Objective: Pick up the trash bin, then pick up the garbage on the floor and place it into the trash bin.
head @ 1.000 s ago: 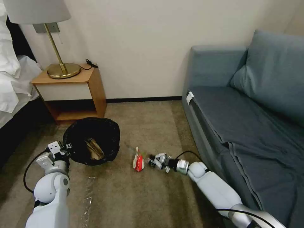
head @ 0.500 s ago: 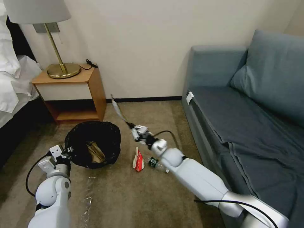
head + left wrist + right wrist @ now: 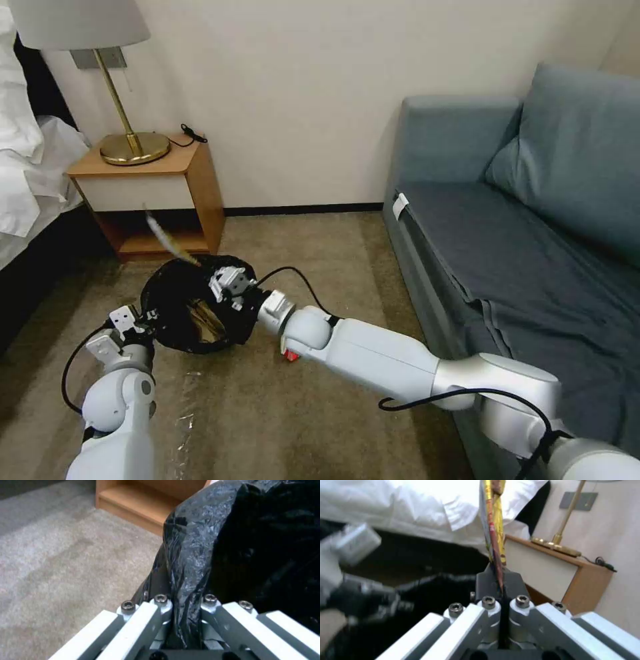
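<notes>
Both claws grip: left (image 3: pixel 141 313) bin rim (image 3: pixel 157 333), right (image 3: pixel 212 275) wrapper (image 3: pixel 163 237).

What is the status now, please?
Left hand shut on bin rim. Right hand over bin, shut on wrapper. Red packet on floor. Nothing blocking.

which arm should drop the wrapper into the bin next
Right. The right gripper is already shut on the snack wrapper above the trash bin. The left gripper is clamped on the bin's black bag rim.
</notes>
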Robot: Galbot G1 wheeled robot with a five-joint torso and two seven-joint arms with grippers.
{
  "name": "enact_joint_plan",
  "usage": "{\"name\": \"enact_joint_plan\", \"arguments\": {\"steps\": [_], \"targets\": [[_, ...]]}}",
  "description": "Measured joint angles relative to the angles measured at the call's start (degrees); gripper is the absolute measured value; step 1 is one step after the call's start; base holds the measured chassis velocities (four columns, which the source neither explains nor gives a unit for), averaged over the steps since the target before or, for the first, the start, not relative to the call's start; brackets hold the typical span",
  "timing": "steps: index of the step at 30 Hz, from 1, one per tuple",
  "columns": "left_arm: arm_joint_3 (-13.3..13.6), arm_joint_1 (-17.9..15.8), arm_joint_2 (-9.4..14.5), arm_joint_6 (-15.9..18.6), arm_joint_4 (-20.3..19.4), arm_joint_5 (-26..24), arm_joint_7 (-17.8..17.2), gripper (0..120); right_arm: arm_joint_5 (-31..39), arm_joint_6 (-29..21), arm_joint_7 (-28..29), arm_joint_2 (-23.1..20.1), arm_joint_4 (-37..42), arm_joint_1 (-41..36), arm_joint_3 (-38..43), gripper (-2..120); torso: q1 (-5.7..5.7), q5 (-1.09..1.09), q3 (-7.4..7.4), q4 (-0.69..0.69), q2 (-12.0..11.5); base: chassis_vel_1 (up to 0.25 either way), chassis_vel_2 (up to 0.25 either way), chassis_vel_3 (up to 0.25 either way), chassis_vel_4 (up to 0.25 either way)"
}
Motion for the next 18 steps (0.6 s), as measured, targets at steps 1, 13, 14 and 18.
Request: {"name": "enact_joint_plan", "arguments": {"steps": [1, 13, 14, 18], "targets": [[0.01, 0.14, 0.0, 0.8, -0.56, -0.45, -0.44, 3, -0.15, 0.35, -0.4, 0.06, -0.98, 0.22, -0.54, 0, 0.0, 0.0, 0.0, 0.0, 0.0, 0.0, 0.0, 0.0, 0.0], [0.06, 1.78, -0.13, 4.14, -3.87, -2.21, -1.88, 3, -2.65, 3.99, -2.98, 1.45, -7.27, -1.9, -1.97, 0, 0.0, 0.01, 0.0, 0.0, 0.0, 0.0, 0.0, 0.0, 0.0], [0.0, 1.9, -0.14, 4.15, -4.06, -2.24, -1.89, 3, -2.86, 3.88, -3.0, 1.46, -7.31, -2.15, -1.87, 0, 0.0, 0.01, 0.0, 0.0, 0.0, 0.0, 0.0, 0.0, 0.0], [-0.17, 2.06, -0.17, 4.16, -4.3, -2.24, -1.9, 3, -3.34, 3.28, -2.87, 1.5, -7.21, -2.7, -1.65, 3, 0.0, 0.01, 0.0, 0.0, 0.0, 0.0, 0.0, 0.0, 0.0]]}}
